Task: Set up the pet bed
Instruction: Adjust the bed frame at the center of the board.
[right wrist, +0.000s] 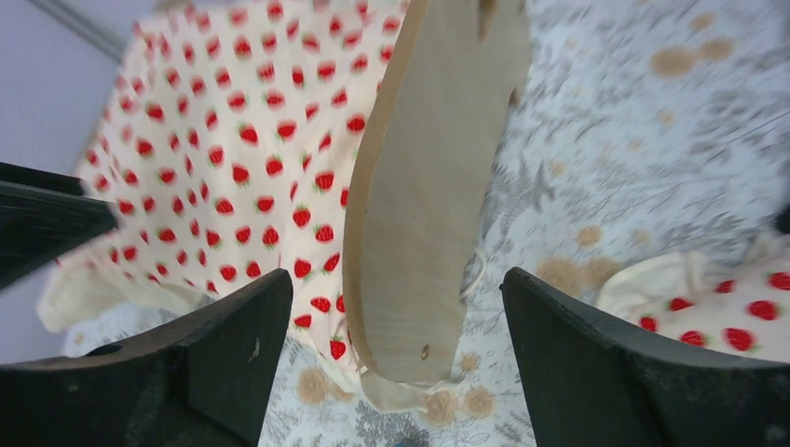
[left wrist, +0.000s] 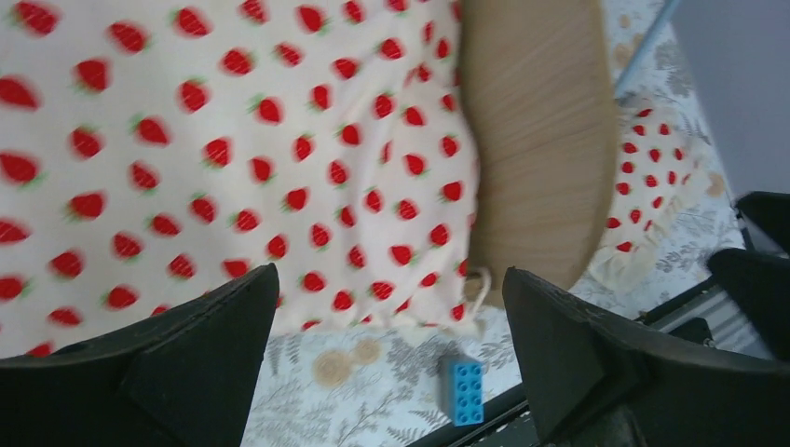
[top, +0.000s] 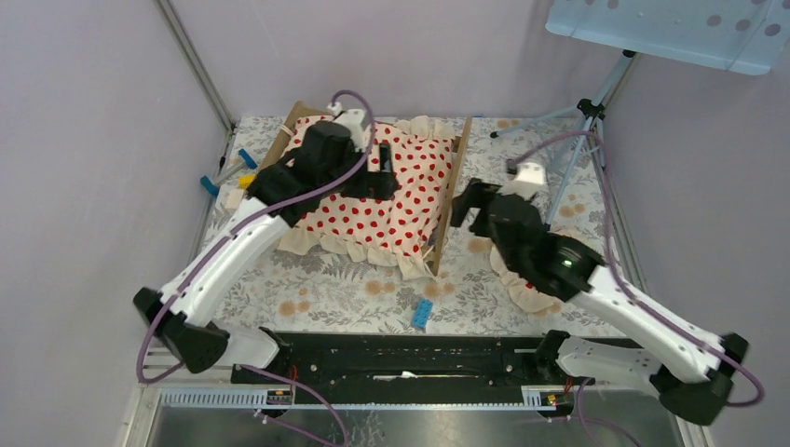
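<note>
The pet bed (top: 454,186) stands at the back middle of the table, and only its light-wood end boards show. A cream blanket with red strawberries (top: 396,200) is draped over it and hides the mattress. My left gripper (top: 384,172) hovers open over the blanket (left wrist: 233,140), with the wooden end board (left wrist: 540,140) ahead of it. My right gripper (top: 466,209) is open in the air to the right of the right end board (right wrist: 419,205). A small matching pillow (top: 526,289) lies on the table under my right arm and also shows as the pillow (right wrist: 717,307) and the pillow (left wrist: 652,177).
A blue toy brick (top: 423,314) lies on the floral table cover near the front, and the same brick (left wrist: 464,391) shows below my left fingers. Small blue and yellow items (top: 228,172) sit at the table's left edge. A tripod (top: 587,112) stands at the back right.
</note>
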Controlling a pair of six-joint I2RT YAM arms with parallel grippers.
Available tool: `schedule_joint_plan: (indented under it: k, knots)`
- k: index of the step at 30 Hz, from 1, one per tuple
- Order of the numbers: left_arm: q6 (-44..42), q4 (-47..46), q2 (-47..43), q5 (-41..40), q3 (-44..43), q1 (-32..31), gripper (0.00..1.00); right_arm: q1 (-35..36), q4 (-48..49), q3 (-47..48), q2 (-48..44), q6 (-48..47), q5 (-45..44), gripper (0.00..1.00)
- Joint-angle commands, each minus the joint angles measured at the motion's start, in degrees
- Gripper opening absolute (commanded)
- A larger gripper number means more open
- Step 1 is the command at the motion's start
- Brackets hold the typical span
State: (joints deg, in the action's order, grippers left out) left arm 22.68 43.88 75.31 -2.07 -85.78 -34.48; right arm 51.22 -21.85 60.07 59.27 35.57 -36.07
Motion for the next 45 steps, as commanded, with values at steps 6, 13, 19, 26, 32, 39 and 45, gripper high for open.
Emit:
schedule_joint_plan:
  k: [6,13,19,26,32,39,45]
  knots:
    - [-0.47,-4.85,17.95,-3.34,-22.19,-12.70,0.99,-0.42,-15.50,7.09,-19.54,-1.55,-16.54,0.89]
    - [-2.49,2.03,33.97,-5.44,-37.04,-16.40,0.97,-0.43,-18.65,5.93,-26.08,-1.95,-18.49,0.86]
    - [-5.85,5.93,39.17,-10.33,-39.51,-16.65,0.84,-0.42,-18.34,4.52,-26.35,-2.73,-16.92,0.85]
    - [-11.27,7.98,38.41,-5.43,-38.45,-16.66,0.26,-0.42,-15.80,1.63,-25.83,-4.90,-16.20,0.84]
    - [-20.22,3.75,28.00,5.02,-25.55,-16.75,0.20,-0.42,-13.54,-0.54,-25.45,-6.44,-14.65,0.84]
    - [-33.25,7.08,22.38,13.32,-21.24,-16.58,0.00,-0.43,-10.50,-3.18,-25.61,-7.32,-11.27,0.84]
    - [-46.55,14.15,15.67,23.58,-14.74,-16.67,0.00,-0.42,-8.16,-4.51,-25.05,-9.77,-8.74,0.85]
